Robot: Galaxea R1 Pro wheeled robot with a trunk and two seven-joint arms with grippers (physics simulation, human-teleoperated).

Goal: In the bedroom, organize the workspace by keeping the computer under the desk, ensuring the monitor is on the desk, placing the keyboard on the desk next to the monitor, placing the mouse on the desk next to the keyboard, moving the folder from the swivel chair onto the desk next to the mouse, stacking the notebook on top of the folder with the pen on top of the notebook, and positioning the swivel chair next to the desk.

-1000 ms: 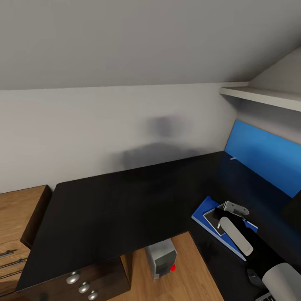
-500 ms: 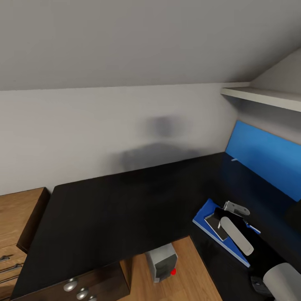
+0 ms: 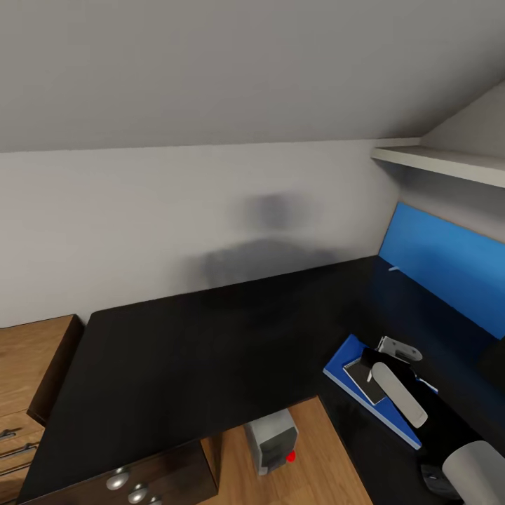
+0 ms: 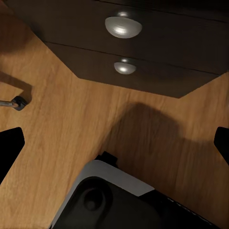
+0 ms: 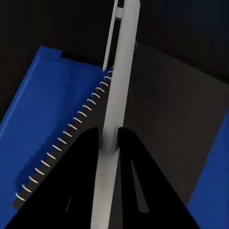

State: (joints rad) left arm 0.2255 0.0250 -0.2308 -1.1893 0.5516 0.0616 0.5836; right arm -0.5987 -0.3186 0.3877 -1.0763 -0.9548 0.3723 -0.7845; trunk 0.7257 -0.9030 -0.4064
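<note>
Here your head camera looks down over the glossy black tabletop (image 3: 189, 351), an L-shaped surface set into a corner under a sloping grey ceiling, with a pale wall behind it that carries a soft dark shadow. A white shelf (image 3: 442, 163) juts from the wall at the right, and below it a bright blue panel stands along the wall at the back of the tabletop. The floor is light wood; a light wooden chest of drawers (image 3: 28, 372) sits just beside the tabletop's left end. Black drawers with round silver knobs (image 3: 117, 480) hang beneath the near edge, and the computer (image 3: 270, 440) stands on the floor under the tabletop, next to them. On the right wing the blue folder (image 3: 344, 368) lies flat, with the notebook (image 3: 361, 382) resting on top of it; in your right wrist view its spiral binding runs along one edge and its cover looks dark grey. Your right hand (image 5: 109, 143) hovers over that stack, its two fingers pressed together on the pen (image 5: 119, 86), which lies roughly level across them above the notebook. The mouse (image 3: 436, 480) is partly visible near the lower right corner. Your left hand (image 4: 114, 143) hangs low over the wooden floor in front of the drawers, its fingers spread well apart and holding nothing.
</note>
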